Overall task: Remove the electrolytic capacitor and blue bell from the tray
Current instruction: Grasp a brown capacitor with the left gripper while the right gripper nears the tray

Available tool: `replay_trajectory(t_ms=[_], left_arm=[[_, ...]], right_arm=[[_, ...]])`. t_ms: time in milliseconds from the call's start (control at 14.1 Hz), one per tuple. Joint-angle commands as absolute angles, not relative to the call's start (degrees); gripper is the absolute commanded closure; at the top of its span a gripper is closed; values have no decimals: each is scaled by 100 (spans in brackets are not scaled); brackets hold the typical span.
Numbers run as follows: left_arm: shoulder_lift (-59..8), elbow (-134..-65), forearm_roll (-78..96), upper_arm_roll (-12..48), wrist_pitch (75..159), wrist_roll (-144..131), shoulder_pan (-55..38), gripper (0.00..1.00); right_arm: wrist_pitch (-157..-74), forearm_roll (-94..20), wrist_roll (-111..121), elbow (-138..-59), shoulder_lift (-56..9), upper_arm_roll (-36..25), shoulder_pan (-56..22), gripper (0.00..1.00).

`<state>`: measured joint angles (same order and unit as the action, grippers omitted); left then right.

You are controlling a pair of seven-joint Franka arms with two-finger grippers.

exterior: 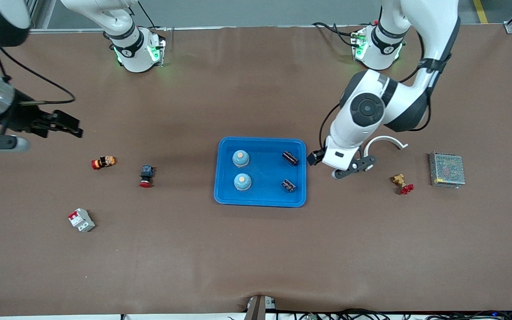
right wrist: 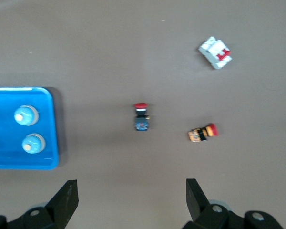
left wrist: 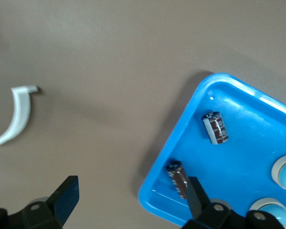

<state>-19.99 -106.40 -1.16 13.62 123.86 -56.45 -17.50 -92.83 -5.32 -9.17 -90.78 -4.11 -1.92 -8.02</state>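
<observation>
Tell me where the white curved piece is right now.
In the front view the white curved piece lies on the table toward the left arm's end, between the blue tray and the metal mesh box, partly under the left gripper.

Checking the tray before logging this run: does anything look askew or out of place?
Nothing stands out. Two bells and two capacitors lie inside the blue tray; both grippers are open and empty.

tray (exterior: 260, 200): glossy plastic | table (exterior: 256, 258): matt brown cloth
</observation>
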Motion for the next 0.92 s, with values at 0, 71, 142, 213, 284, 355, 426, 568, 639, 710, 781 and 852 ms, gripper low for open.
replay_trajectory(t_ms=[0,71,142,213,284,355,426,568,639,710,781,852], left_arm=[[-2214,-10661,-123,1336,12725,-6334,-1994,0],[-2302,-10661,-123,1336,12848,-6581,-2047,0],[-2390,-10661,-123,1336,12954,-6783,-2126,0],[-2478,-10661,-123,1327,13059,-6933,-2205,0],[-2548,-10661,-132,1327,13165,-7074,-2276,0],[-2610,-10661,-132,1318,13262,-7188,-2337,0],[-2680,-10661,-184,1318,13350,-7311,-2355,2],[-2838,-10652,-377,1318,13491,-7645,-2495,6],[-2926,-10652,-474,1318,13552,-7847,-2531,8],[-2988,-10652,-553,1327,13596,-8014,-2549,10],[-3040,-10644,-580,1327,13631,-8164,-2558,10],[-3067,-10644,-580,1327,13632,-8269,-2558,12]], right_arm=[[-9483,-580,-1501,-9026,-624,-229,-1229,0],[-9623,-580,-1712,-9035,-694,-229,-1326,0],[-9711,-580,-1862,-9044,-755,-229,-1484,0],[-9799,-571,-1942,-9044,-825,-229,-1625,0],[-9896,-571,-2090,-9053,-887,-229,-1748,0],[-9983,-571,-2248,-9061,-931,-229,-1871,0],[-10019,-571,-2363,-9062,-966,-237,-1976,0],[-10037,-571,-2478,-9062,-984,-237,-2126,0],[-10063,-571,-2513,-9053,-1002,-229,-2188,0],[-10177,-571,-2662,-9061,-1037,-229,-2319,0],[-10256,-563,-2837,-9062,-1081,-237,-2442,0],[-10283,-510,-2978,-9053,-1107,-237,-2574,0]])
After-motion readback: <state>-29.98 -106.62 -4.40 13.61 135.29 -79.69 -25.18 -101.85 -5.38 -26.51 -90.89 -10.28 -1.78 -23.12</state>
